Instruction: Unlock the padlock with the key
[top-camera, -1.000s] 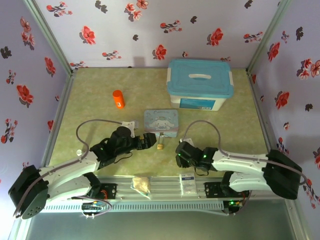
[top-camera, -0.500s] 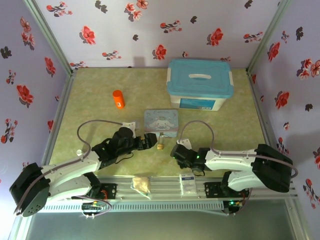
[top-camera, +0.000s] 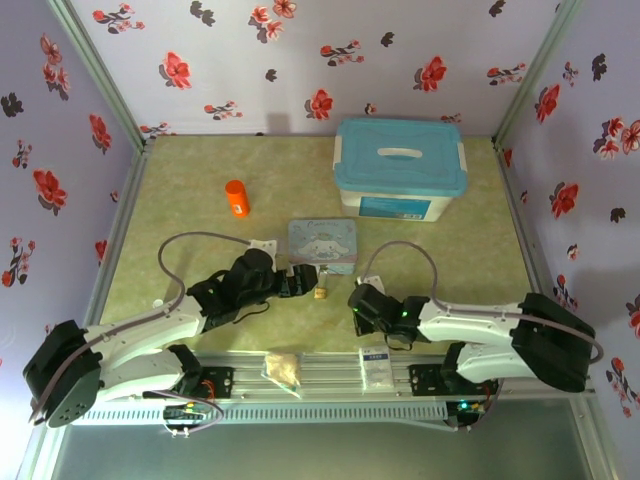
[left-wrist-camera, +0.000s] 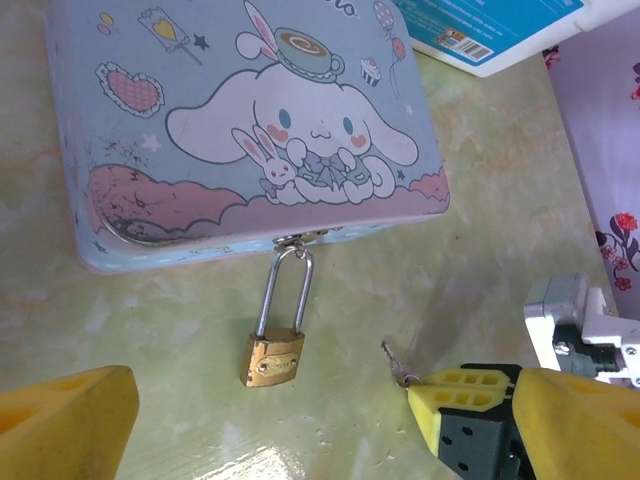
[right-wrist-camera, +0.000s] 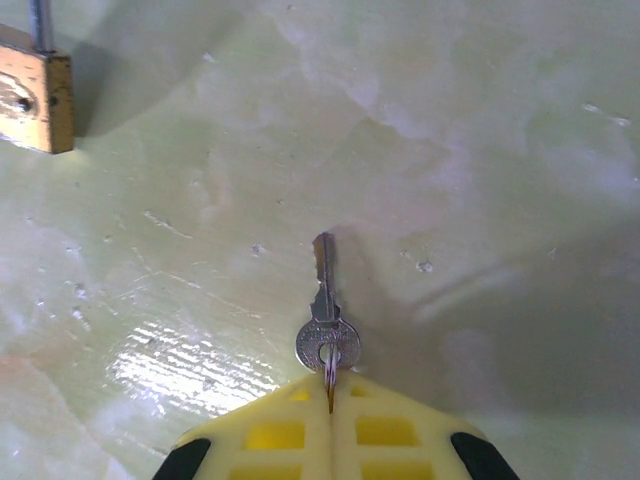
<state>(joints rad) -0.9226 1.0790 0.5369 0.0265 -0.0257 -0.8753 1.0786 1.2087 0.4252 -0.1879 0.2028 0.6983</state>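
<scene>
Padlock (left-wrist-camera: 273, 358) was found lying flat on the green table (top-camera: 190, 240). Its thin shackle was hooked through the clasp on the near edge of the pale blue cartoon tin (left-wrist-camera: 150, 150), w/ the brass body pointing toward the arms. From above it was reduced to a gold speck just below the tin, btwn the two grippers, while shackle and clasp were resolved by the left wrist cam. The key (right-wrist-camera: 325, 300) was given best by the right wrist cam: blade pointing away from the fingers, bow and ring pinched at the seam of the right gripper (right-wrist-camera: 330, 385), whose yellow pads were pressed together on it. Whether the blade was resting on the table or held just off it could not be told. A corner of the padlock body was caught at the top left of that view, well apart from the key tip. By the left wrist cam the key was placed just right of the padlock body, not touching it. The left gripper (left-wrist-camera: 325, 430) was held wide apart, nothing btwn its fingers (left-wrist-camera: 60, 420), w/ the padlock framed in the gap but untouched. As to room, the padlock was backed closely by the tin edge, and bare table was left btwn padlock and key and on the near side. A blue-lidded storage box (top-camera: 400, 165) at back right and an orange bottle (top-camera: 236, 197) at back left were set well apart from the padlock. A tan packet (top-camera: 283, 368) and a white packet (top-camera: 375, 365) were lying on the rail by the arm bases.
</scene>
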